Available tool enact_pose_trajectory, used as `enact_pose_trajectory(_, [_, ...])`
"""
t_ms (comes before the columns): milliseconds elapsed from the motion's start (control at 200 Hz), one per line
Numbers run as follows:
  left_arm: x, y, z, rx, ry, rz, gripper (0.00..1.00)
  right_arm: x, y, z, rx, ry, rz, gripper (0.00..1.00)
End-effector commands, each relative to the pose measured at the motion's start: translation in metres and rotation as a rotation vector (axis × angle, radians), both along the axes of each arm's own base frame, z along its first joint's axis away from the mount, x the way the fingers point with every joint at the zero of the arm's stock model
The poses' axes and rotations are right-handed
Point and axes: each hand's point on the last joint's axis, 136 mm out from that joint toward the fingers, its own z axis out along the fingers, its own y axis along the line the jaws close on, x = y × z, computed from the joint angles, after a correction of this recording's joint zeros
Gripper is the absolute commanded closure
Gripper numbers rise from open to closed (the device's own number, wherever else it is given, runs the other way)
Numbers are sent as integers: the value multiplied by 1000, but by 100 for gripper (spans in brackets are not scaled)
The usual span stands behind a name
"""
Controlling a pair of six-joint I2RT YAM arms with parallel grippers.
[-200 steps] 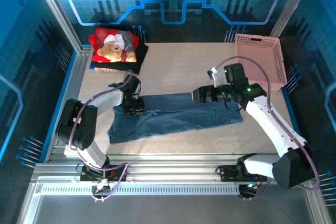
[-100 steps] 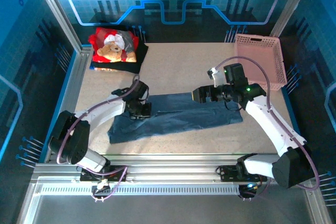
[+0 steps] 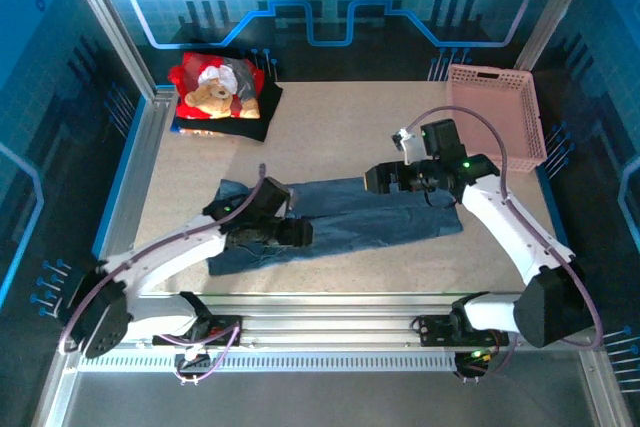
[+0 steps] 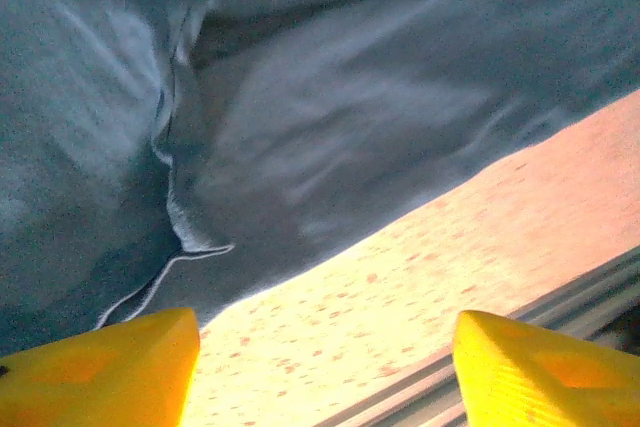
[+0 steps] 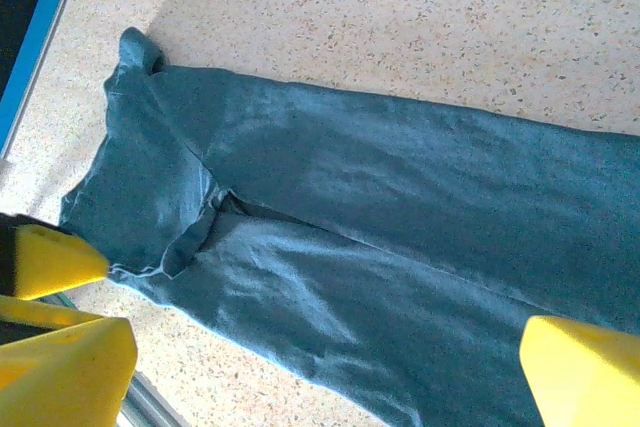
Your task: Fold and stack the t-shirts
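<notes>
Pink plastic lattice basket (image 3: 497, 112) sits at far right corner of table (image 3: 340, 117), its lattice floor in plain sight. Red teddy-bear t-shirt (image 3: 215, 82) lies on black t-shirt (image 3: 240, 127) at far left corner. Vs half a sec ago: left arm has stretched up & rightward. Left gripper (image 3: 296, 234) is now at near edge of slate-blue trousers (image 3: 380, 215), w/ cloth's left end bunched up behind it. Right arm hasn't budged. Left jaws are spread wide w/ nothing between them, trousers just ahead. Right gripper (image 3: 375, 179) is over trousers' far edge, jaws also wide apart, holding nothing.
</notes>
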Motion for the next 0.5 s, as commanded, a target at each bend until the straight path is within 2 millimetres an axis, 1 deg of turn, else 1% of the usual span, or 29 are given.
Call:
enact_pose_trajectory(0, [20, 23, -1, 4, 19, 161, 29, 7, 4, 9, 8, -13, -2, 0])
enact_pose_trajectory(50, [25, 35, -10, 43, 56, 210, 31, 8, 6, 8, 10, -8, 0, 0])
enact_pose_trajectory(100, [29, 38, -20, 71, 95, 224, 36, 9, 6, 7, 12, -5, 1, 0])
enact_pose_trajectory(190, [33, 33, -40, 94, 145, 212, 55, 10, 7, 7, 12, -2, 2, 0])
enact_pose_trajectory(255, [34, 31, -54, 119, 185, 219, 74, 11, 7, 7, 12, -2, 2, 0])
enact_pose_trajectory(290, [34, 32, -61, 138, 202, 223, 80, 11, 7, 8, 10, -1, 1, 0])
enact_pose_trajectory(380, [32, 27, -69, 166, 223, 200, 85, 9, 5, 10, 6, -7, -3, 0])
enact_pose_trajectory(495, [27, 14, -74, 178, 233, 153, 86, 7, 1, 10, -12, -11, -11, 0])
